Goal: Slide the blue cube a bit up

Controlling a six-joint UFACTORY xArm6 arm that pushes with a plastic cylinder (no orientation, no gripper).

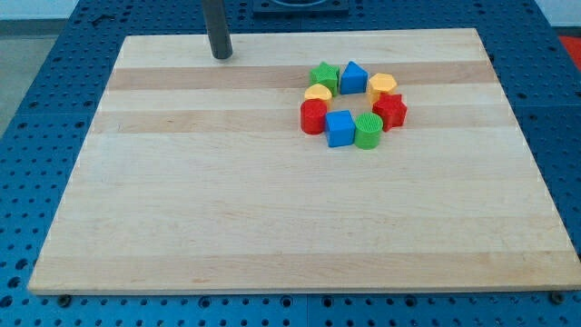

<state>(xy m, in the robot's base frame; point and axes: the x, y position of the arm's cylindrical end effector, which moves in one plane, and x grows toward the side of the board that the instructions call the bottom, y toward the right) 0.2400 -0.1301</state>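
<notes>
Dark rod upright, my tip (221, 55) top-left.

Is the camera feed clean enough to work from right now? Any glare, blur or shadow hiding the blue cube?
Camera view: light is even and soft, with no glare on the wooden board; the blue cube is sharp, with only a faint shadow at its base; my tip is in focus, far to the view's upper left of the block ring; the board's edges look straight, so little distortion.

No readable text, labels, brands, numbers or signs appeared anywhere: blocks, board and surrounding surface all carried none.
</notes>
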